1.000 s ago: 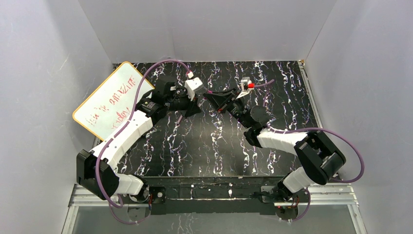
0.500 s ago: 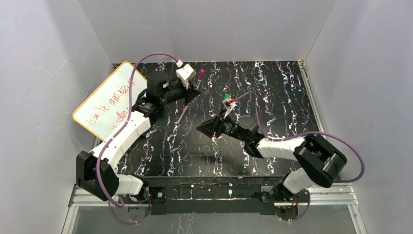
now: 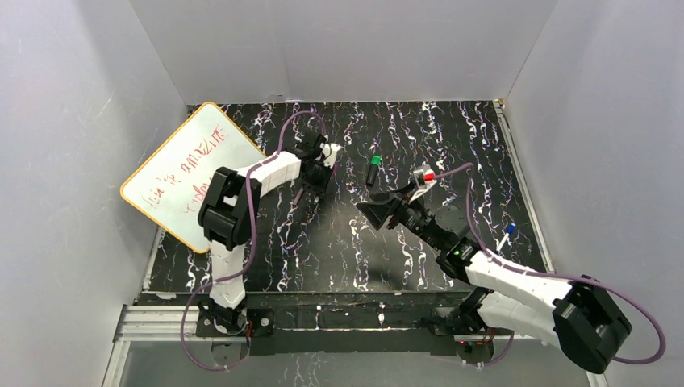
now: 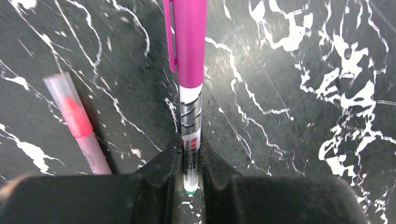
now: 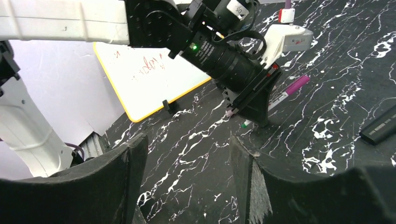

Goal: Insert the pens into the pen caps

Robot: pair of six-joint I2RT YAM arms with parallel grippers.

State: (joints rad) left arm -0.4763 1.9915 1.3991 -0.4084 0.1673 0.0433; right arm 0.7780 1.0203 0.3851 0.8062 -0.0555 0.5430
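Black marbled table (image 3: 323, 250) fills the white-walled booth. Left gripper (image 4: 190, 158) pinches the magenta pen (image 4: 189, 46) low on its white barrel, with a pale pink pen (image 4: 77, 119) lying just beside it on the table. Right gripper (image 5: 187, 154) hangs wide and empty, and the black marker (image 3: 374, 170) lies between the two arms.

Overhead camera looks down; both wrist cameras see the magenta pen (image 4: 190, 70).

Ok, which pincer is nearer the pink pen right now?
Left. The left pincer is shut on the white barrel of the pink pen; the right pincer stands open off to one side, touching nothing.
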